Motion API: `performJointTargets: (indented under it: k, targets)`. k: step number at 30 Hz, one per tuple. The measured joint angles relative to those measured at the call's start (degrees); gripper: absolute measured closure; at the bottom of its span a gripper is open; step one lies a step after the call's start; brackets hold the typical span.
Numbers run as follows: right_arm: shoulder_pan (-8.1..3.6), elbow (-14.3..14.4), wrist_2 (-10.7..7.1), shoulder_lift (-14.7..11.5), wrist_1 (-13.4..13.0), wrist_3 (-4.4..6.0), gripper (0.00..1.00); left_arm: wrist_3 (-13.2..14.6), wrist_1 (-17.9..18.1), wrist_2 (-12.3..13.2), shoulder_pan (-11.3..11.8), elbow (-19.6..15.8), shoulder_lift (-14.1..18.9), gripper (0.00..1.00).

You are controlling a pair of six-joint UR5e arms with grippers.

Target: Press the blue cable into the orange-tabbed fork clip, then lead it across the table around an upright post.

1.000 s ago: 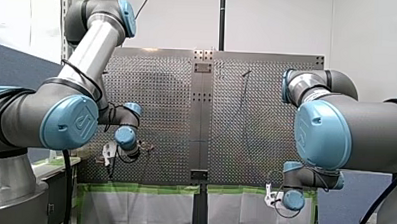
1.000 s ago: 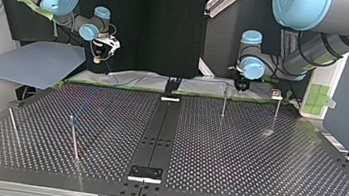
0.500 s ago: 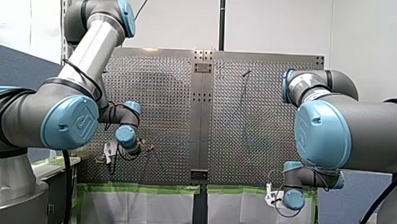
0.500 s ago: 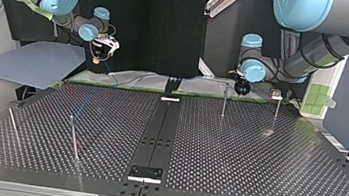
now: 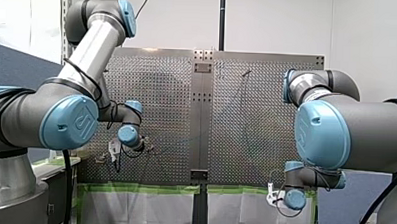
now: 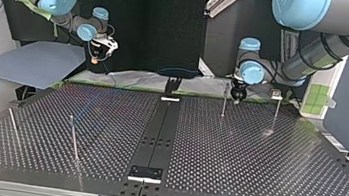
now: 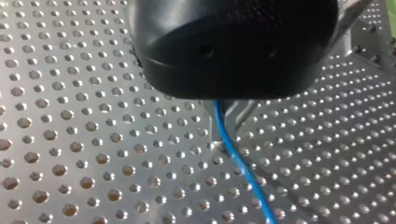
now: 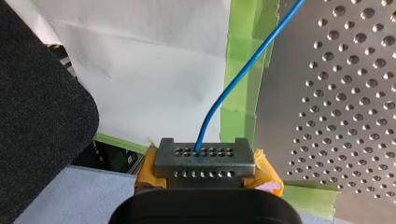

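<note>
- My left pincer (image 7: 229,122), black with metal fingers, is closed on the blue cable (image 7: 240,163), low over the perforated worktop (image 7: 70,116); the cable trails from its tips across the holes
- My right pincer (image 8: 204,156), yellow-padded, is likewise clamped shut on the cable, held off the worktop's edge above green tape (image 8: 240,56) and white sheeting (image 8: 140,70)
- In the top view the cable shows as a faint arc between the two pincers, near an upright post (image 6: 224,100)
- No orange-tabbed fork clip can be made out; by my judgement, the pressing-in is not done yet, though the cable already runs out to a far post and back
</note>
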Motion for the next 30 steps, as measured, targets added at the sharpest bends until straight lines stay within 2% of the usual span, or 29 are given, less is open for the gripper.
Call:
performJointTargets:
  k: [13,14,15,17,18,19,20,21,22,23,24,25,30]
  targets:
    - [-0.53,0.0,0.00,0.0,0.0,0.47,1.00,-0.1,-0.5,-1.0,0.0,0.5,0.0,1.00]
    - [-0.54,0.0,0.00,0.0,0.0,0.48,1.00,-0.1,-0.7,-1.2,0.0,0.5,0.0,0.94]
    - [-0.54,0.0,0.00,0.0,0.0,0.49,1.00,0.0,-1.0,-1.4,0.0,0.5,0.0,0.94]
    - [-0.55,0.0,0.00,0.0,0.0,0.50,1.00,0.0,-1.6,-2.1,0.0,0.6,0.0,0.75]
    - [-0.55,0.0,-0.01,0.0,0.0,0.50,1.00,0.1,-1.9,-2.5,0.0,0.5,0.0,0.75]
    - [-0.56,0.0,-0.03,0.0,0.0,0.50,1.00,0.4,-2.3,-3.0,0.0,0.5,0.0,0.65]
    - [-0.56,0.0,-0.04,0.0,0.0,0.49,1.00,0.6,-2.7,-3.4,-0.1,0.5,0.0,0.48]
    - [-0.56,0.0,-0.04,0.0,0.1,0.48,1.00,1.0,-3.1,-3.9,-0.1,0.5,0.0,0.48]
    - [-0.56,0.0,-0.03,0.0,0.1,0.46,1.00,1.5,-3.7,-4.5,-0.2,0.5,0.0,0.35]
    - [-0.56,0.0,-0.04,0.0,0.2,0.45,1.00,1.9,-4.1,-4.9,-0.2,0.5,0.0,0.10]
    - [-0.56,0.0,-0.04,0.0,0.2,0.43,1.00,2.2,-4.4,-5.3,-0.3,0.5,0.0,0.10]
    - [-0.56,0.0,-0.04,0.0,0.2,0.40,1.00,2.7,-4.9,-5.8,-0.4,0.5,0.0,0.00]
    - [-0.45,0.0,-0.05,0.0,0.4,0.31,1.00,5.0,-7.2,-8.1,-1.1,0.5,0.0,0.00]
